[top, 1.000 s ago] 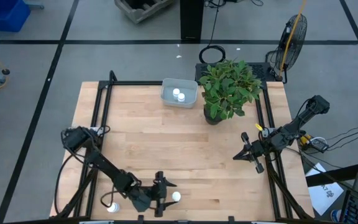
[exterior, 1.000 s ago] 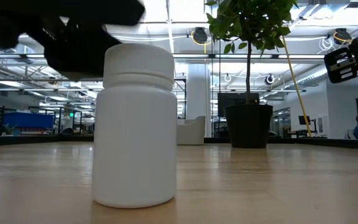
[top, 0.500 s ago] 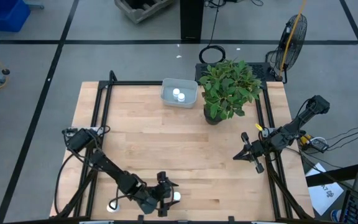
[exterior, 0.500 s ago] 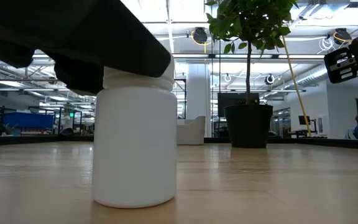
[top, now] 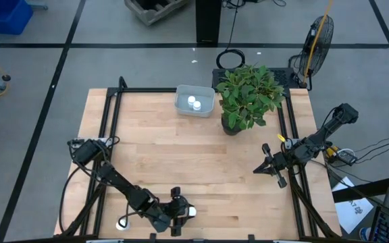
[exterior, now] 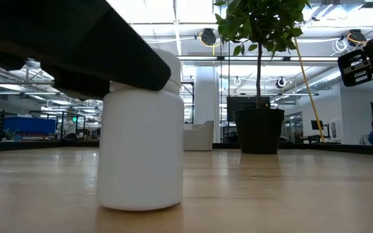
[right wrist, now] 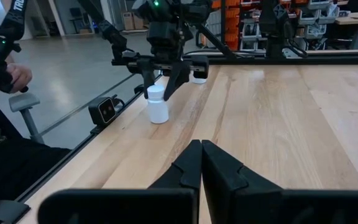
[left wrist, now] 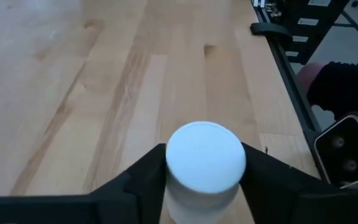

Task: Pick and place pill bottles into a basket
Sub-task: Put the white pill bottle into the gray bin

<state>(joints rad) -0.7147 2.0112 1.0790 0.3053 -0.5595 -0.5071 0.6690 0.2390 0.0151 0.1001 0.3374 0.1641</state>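
Wooden table [top: 194, 162], framed by black rails. Potted plant [top: 248, 96] at the far edge, just right of centre.

Basket [top: 194, 101] just beside the plant's left, at the far edge. Two pill bottles [top: 194, 102] stand inside it, caps up.

Left arm stretched along the near edge; left gripper [top: 183, 212] low over the table near the middle of that edge. Its fingers [left wrist: 143, 171] bracket an upright pill bottle [left wrist: 205, 163], one on each side of the cap and touching it (wrist view shows no gap either side). The bottle stands on the wood, base flat in the low view [exterior: 141, 136], a dark gripper finger crossing the side of its cap.

Another pill bottle [top: 121, 223] stands at the near left corner, beside the left arm's links.

Right gripper [top: 267, 162] waits near the right rail, well apart from the bottles; fingers [right wrist: 191, 163] pressed together, nothing between them.

A person's hand [right wrist: 14, 76] shows off the table's edge in the right wrist view.
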